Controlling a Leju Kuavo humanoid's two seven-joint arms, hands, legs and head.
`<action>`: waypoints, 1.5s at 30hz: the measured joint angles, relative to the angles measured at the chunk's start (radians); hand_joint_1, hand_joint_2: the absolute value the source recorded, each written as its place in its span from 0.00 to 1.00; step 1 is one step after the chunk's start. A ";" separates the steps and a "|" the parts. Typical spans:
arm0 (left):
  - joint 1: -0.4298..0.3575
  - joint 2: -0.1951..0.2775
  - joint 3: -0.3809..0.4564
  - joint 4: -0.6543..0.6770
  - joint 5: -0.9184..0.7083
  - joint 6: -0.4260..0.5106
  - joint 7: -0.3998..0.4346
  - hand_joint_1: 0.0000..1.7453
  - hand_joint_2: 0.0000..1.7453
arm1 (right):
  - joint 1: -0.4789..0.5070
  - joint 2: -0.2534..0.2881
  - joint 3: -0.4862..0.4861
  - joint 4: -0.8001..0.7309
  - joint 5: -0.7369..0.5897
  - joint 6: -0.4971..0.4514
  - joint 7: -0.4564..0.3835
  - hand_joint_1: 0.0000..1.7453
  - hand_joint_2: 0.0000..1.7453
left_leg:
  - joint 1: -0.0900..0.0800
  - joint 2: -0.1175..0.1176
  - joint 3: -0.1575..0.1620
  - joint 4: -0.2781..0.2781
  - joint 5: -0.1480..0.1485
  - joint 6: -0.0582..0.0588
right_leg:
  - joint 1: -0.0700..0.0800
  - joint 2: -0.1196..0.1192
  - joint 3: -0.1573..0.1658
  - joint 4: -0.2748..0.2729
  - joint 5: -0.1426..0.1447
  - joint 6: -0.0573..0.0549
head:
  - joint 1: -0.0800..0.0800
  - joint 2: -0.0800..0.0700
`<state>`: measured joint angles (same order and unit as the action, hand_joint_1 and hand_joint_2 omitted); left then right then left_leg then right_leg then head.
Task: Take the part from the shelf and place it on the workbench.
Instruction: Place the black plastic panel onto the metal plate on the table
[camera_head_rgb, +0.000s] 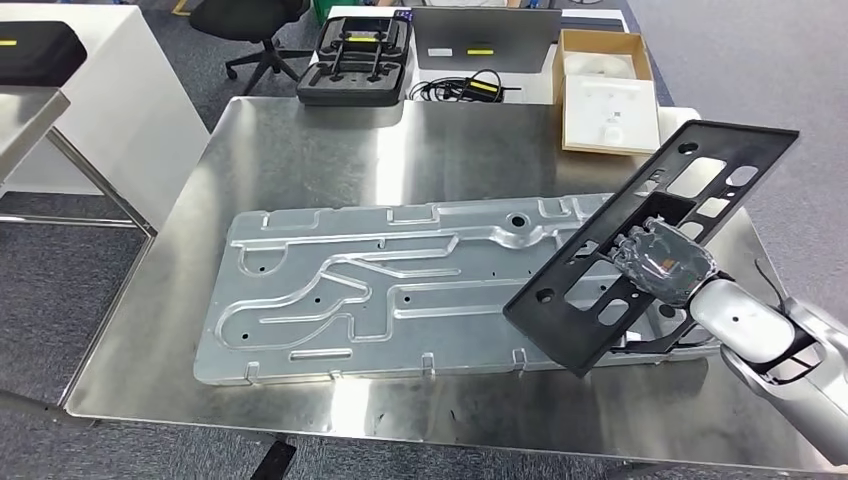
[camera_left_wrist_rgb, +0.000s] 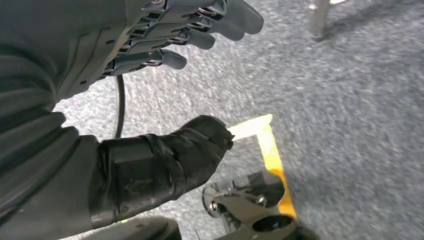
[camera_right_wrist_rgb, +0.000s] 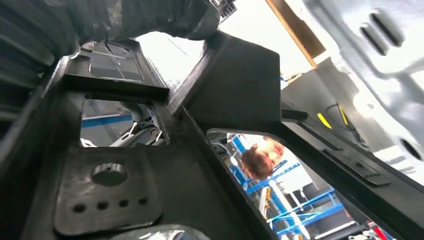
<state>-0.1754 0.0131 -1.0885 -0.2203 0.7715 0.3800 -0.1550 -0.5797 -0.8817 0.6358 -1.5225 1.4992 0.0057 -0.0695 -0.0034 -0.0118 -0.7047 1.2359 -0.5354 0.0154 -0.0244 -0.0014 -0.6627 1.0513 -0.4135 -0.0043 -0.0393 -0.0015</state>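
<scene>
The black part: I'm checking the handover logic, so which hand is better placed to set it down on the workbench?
The right hand. It holds the black part tilted above the workbench, over the silver plate. The left hand hangs over carpet, holding nothing.

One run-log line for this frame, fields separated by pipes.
right hand: grips black perforated plastic panel, tilted above the steel workbench | left hand: holds nothing, over carpet | part not yet placed

Grey carpet floor (camera_head_rgb: 60, 290) — white desk (camera_head_rgb: 120, 90), black office chair (camera_head_rgb: 255, 25) beyond.
</scene>
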 joint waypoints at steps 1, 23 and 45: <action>-0.001 0.000 0.000 0.000 -0.004 0.004 0.001 0.00 1.00 | 0.001 0.000 -0.001 0.000 -0.001 0.000 0.001 1.00 1.00 | -0.001 0.000 0.056 -0.076 0.009 0.004 | 0.000 0.000 -0.005 0.001 0.006 0.003 | 0.000 0.000; -0.003 -0.001 -0.001 0.000 -0.059 0.084 0.029 0.00 0.00 | 0.059 -0.019 -0.040 0.029 -0.020 -0.041 0.027 0.00 0.00 | -0.018 0.006 0.104 -0.195 0.060 0.019 | 0.013 -0.001 0.066 -0.025 -0.025 0.003 | 0.007 0.000; -0.012 -0.010 -0.001 0.000 -0.051 0.036 0.038 0.00 0.00 | 0.107 0.067 -0.133 -0.193 -0.078 -0.161 0.146 0.00 0.00 | 0.000 0.006 0.075 -0.226 0.124 0.038 | -0.001 -0.001 0.007 0.212 -0.169 0.042 | 0.006 0.000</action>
<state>-0.1870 0.0031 -1.0893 -0.2205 0.7210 0.4157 -0.1165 -0.4727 -0.8143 0.5028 -1.7157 1.4210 -0.1550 0.0765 -0.0031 -0.0062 -0.6295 1.0098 -0.4118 0.0531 -0.0258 -0.0020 -0.6560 1.2636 -0.5825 0.0378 -0.0329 -0.0018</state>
